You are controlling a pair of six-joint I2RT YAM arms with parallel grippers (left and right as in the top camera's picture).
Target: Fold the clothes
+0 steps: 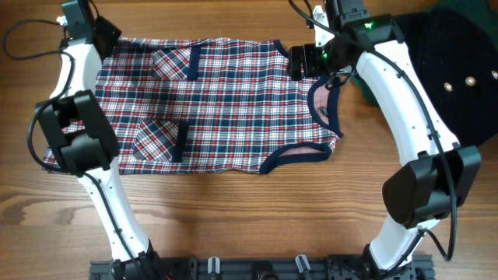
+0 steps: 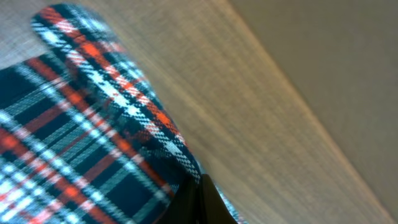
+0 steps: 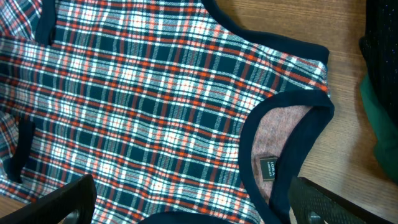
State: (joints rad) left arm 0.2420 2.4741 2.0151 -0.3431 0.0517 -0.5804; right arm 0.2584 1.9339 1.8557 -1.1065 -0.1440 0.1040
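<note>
one sleeveless plaid garment (image 1: 226, 101) lies spread flat on your wooden table (image 1: 233, 218), hem end toward the left arm and neck end toward the right arm; its two patch pockets (image 1: 170, 64) face up, one by the far edge and one nearer you.

your right gripper (image 1: 307, 61) hangs over the far shoulder of the plaid garment, just beside the navy-trimmed neck opening (image 1: 323, 99); in the right wrist view its two fingers (image 3: 68, 199) stand wide apart with nothing between them, so this hand is spread and empty; the cloth lies directly under it, and the neck opening shows a pinkish inside with a small dark label (image 3: 267, 168); the fingertips are well clear of the fabric.

your left gripper (image 1: 105, 39) sits at the far left corner of the plaid garment, at the hem; the left wrist view is blurred and shows a rounded fold of plaid right in front of the camera, with bare table beside it and only one dark finger (image 2: 199, 199) at the bottom edge; this hand is closed, but you cannot tell whether it holds the cloth.

right of the neck end lie a black garment (image 1: 459, 70) with small metal studs and some dark green fabric (image 3: 379, 124), both just beside the plaid but not on it.
</note>
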